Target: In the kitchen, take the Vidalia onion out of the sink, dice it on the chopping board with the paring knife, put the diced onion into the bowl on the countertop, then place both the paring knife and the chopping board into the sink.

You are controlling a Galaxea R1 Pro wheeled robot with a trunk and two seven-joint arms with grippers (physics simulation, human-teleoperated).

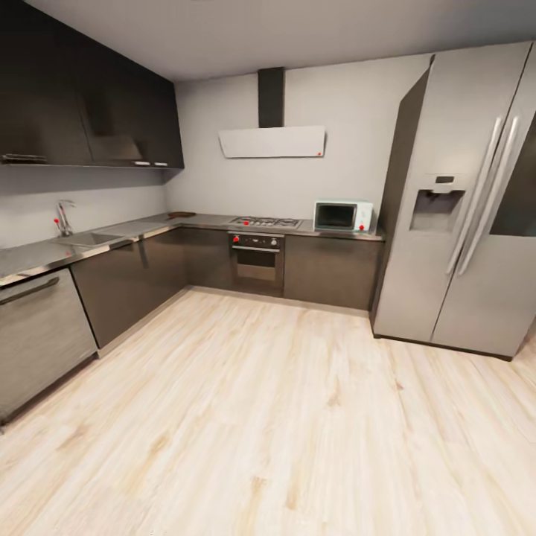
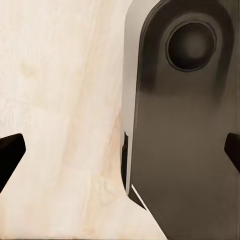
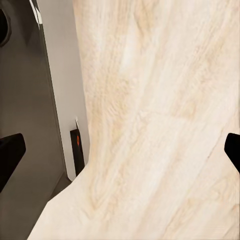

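Steel glints at the far left of the head view, where the sink [image 1: 91, 239] sits sunk in the dark-grey worktop [image 1: 30, 257] under a chrome tap [image 1: 65, 217] with a red knob. Right of it stand the oven [image 1: 256, 263], microwave [image 1: 342, 216] and fridge [image 1: 465, 201]. Both wrist views instead show pale wood floor [image 3: 160, 120]: the left tool [image 2: 120, 150] and right tool [image 3: 120, 150] hang spread wide, well away from the sink.

Steel sink [image 1: 91, 239] in dark countertop [image 1: 30, 257], far left.
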